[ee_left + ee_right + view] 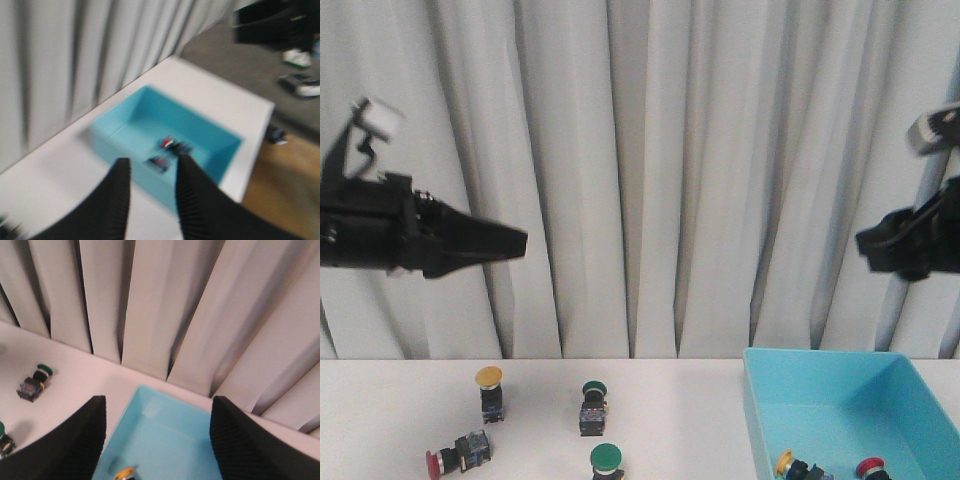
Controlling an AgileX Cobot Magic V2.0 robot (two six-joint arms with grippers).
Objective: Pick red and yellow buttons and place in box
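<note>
In the front view, you have both arms raised high in front of the curtain (650, 150), well above the counter (400, 410). Your left pincer (515, 240) points right and looks nearly closed with nothing in it. Your right pincer (865, 245) sits at the frame edge, and its opening cannot be read here. On the counter, a yellow button (490, 392) stands upright, and a red button (455, 455) lies on its side nearer you. Two green buttons (593, 405) stay out of the job. The box (760, 410) sits to the right and already holds a yellow-capped button (790, 466) and a red-capped button (872, 468).

In the left wrist view, which is blurred, the fingers (117, 200) show a narrow gap and hold nothing. The box lies beyond them with two buttons inside.

In the right wrist view, the fingers (75, 440) are spread wide and empty, looking toward the box's far wall, with a green button off to one side.

Watch for these risks. The red button on its side may roll or skid if you pinch its round cap. The green buttons sit near both targets, so a sloppy descent could nudge or grab the wrong one. Your left pincer must open before it descends, or it will knock the yellow one over.
</note>
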